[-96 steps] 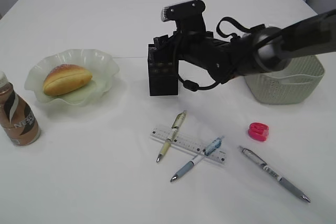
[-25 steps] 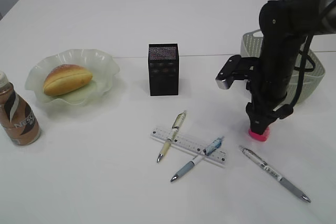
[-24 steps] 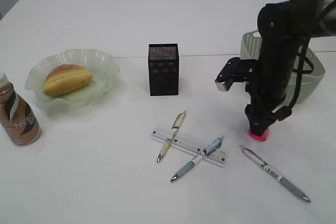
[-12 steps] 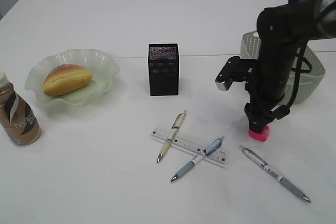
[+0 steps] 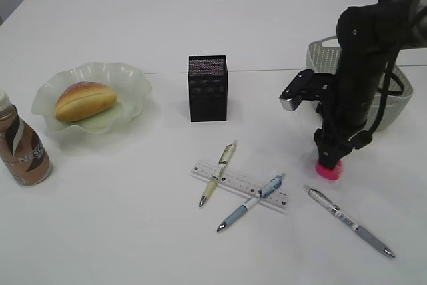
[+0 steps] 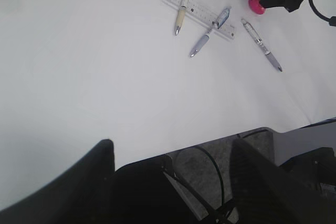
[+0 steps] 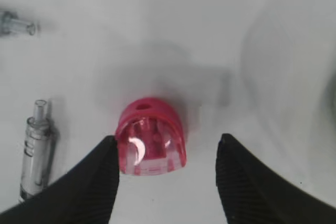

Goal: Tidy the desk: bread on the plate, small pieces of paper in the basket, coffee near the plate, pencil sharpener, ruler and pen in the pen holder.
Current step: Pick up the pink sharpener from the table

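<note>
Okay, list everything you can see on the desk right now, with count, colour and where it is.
bread: 1, golden brown, on the plate
plate: 1, pale green, left
coffee bottle: 1, brown, far left
pen holder: 1, black, centre
ruler: 1, clear, front centre, under two pens
pens: 3, two across the ruler, one apart at right
pencil sharpener: 1, pink, between the right hand's fingers
basket: 1, pale, right rear
right hand: 1, black, open
left hand: 1, black, open
</note>
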